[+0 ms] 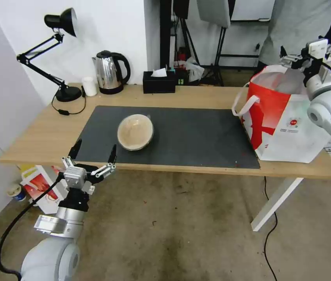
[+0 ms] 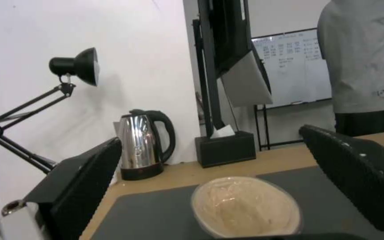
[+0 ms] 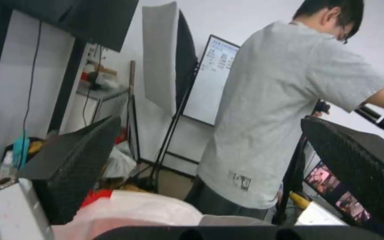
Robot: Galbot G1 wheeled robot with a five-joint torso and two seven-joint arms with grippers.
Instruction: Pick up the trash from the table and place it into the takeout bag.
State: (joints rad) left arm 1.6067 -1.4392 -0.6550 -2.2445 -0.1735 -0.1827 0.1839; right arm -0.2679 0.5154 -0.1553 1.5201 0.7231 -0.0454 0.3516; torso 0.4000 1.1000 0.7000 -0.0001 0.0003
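tan bowl (image 2: 245, 206) on grey mat (image 2: 156, 216) — fingers (image 2: 85, 180) spread

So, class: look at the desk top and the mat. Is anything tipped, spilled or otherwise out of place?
The tan bowl on the dark mat is upright, its open side facing up, sitting flat. A few small red specks lie near the mat's corner by the takeout bag. Nothing else stands out.

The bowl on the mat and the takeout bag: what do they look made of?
The bowl looks like thin moulded pulp or paper: tan, matte, with a smeared inside, though it could be plastic. The takeout bag looks like soft coated fabric or film: its white and red sides crease and sag, and its strap handles droop.
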